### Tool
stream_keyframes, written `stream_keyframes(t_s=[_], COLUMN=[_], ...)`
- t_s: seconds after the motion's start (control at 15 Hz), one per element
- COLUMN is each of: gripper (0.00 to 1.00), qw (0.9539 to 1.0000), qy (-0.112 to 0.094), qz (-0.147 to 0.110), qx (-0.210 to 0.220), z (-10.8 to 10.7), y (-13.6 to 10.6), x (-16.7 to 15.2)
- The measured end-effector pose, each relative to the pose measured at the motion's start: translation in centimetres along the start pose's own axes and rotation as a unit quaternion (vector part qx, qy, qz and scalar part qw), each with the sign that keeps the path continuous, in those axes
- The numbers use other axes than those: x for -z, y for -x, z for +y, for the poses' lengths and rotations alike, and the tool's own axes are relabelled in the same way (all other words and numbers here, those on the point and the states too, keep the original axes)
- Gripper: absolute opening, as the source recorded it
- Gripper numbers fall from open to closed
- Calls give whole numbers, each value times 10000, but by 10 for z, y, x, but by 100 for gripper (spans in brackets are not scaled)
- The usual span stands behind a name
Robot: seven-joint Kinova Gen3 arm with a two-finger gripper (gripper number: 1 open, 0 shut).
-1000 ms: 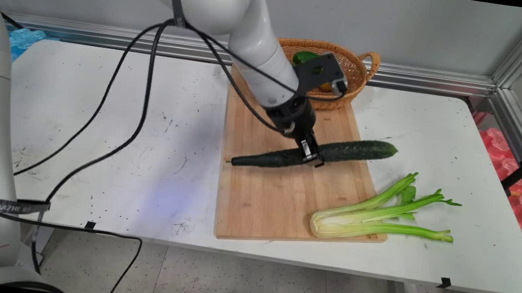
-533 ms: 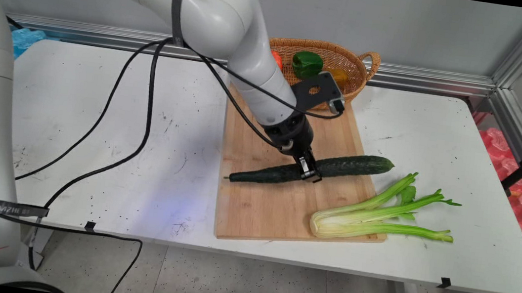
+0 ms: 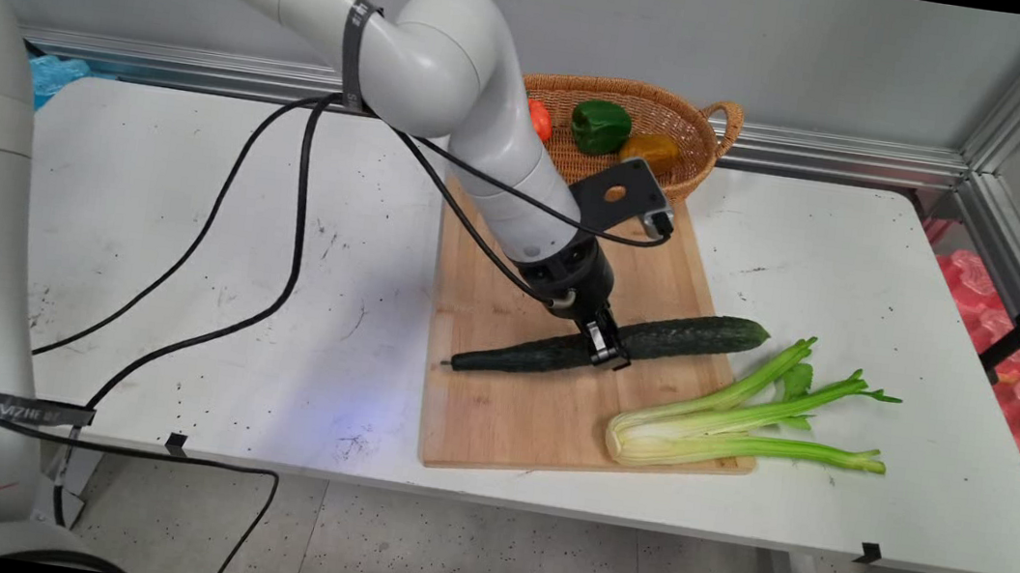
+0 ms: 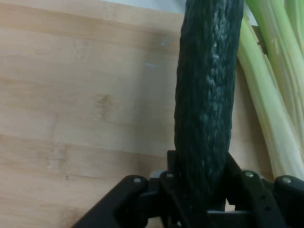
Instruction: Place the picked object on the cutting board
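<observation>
A long dark green cucumber (image 3: 689,333) lies slanted across the wooden cutting board (image 3: 514,414), its right tip past the board's right edge. My gripper (image 3: 608,347) is shut on the cucumber near its middle. In the hand view the cucumber (image 4: 206,95) runs up from between the black fingers (image 4: 173,183), low over the board (image 4: 71,104). A bunch of celery (image 3: 737,417) lies just in front of it, on the board's near right corner, and its pale stalks (image 4: 266,104) show at the right of the hand view.
A wicker basket (image 3: 710,121) stands at the back behind the board, holding a green pepper (image 3: 601,125), an orange-yellow pepper (image 3: 649,150) and a red one (image 3: 540,119). Black cables hang from the arm over the table's left half (image 3: 186,227).
The gripper has carried the cucumber toward the table's near side and lower onto the board. The arm has uncovered the peppers in the basket.
</observation>
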Motion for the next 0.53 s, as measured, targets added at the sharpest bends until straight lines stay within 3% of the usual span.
stream_keyframes(t_s=[0.27,0.33,0.53], gripper=[0,100,100], qw=[10000,10000,10000], qy=[41,47,66], qz=[20,23,33], qx=[-4,-5,-15], z=[0,0,-1], y=[1,1,1], x=[-6,-6,-8])
